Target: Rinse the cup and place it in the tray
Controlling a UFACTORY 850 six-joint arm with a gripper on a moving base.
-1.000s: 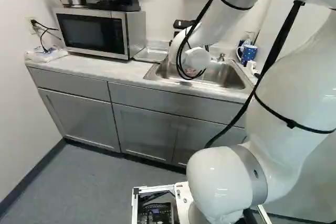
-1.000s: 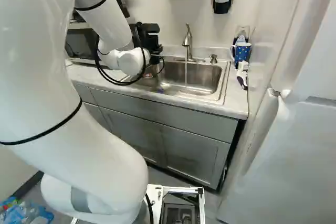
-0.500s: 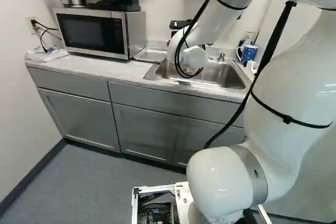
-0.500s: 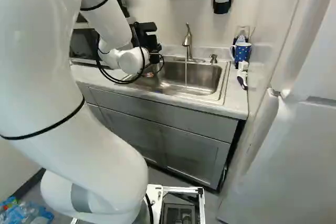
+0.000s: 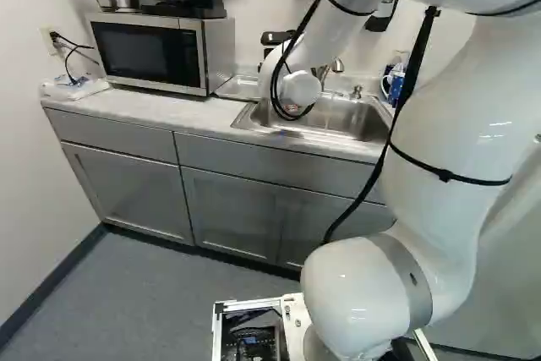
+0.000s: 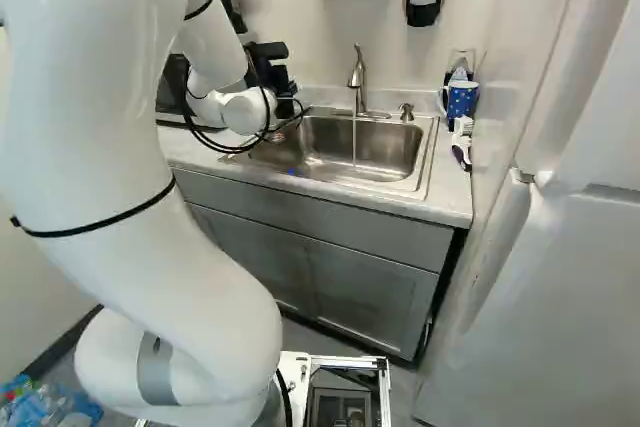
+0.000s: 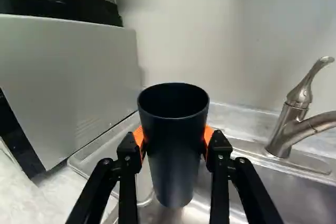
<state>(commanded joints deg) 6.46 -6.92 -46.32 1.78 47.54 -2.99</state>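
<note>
With twelve o'clock straight ahead, the arm [image 5: 448,141] had just swung toward nine over the sink [image 6: 385,147], carrying the cup [image 7: 174,150] trayward. The tray [image 5: 241,89] lay near ten, the faucet [image 6: 357,79] near two. The upright cup was grasped between both jaws; placement presumably followed.

Depths of the cup [image 7: 175,156] out of sight, faucet spout [image 7: 314,125] partly beyond wrist view's edge.

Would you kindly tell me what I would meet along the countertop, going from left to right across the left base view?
Crumpled white plastic, silver and black microwave, shallow silvery tray, curved metal faucet, small metal pump, blue mug with white dots.
</note>
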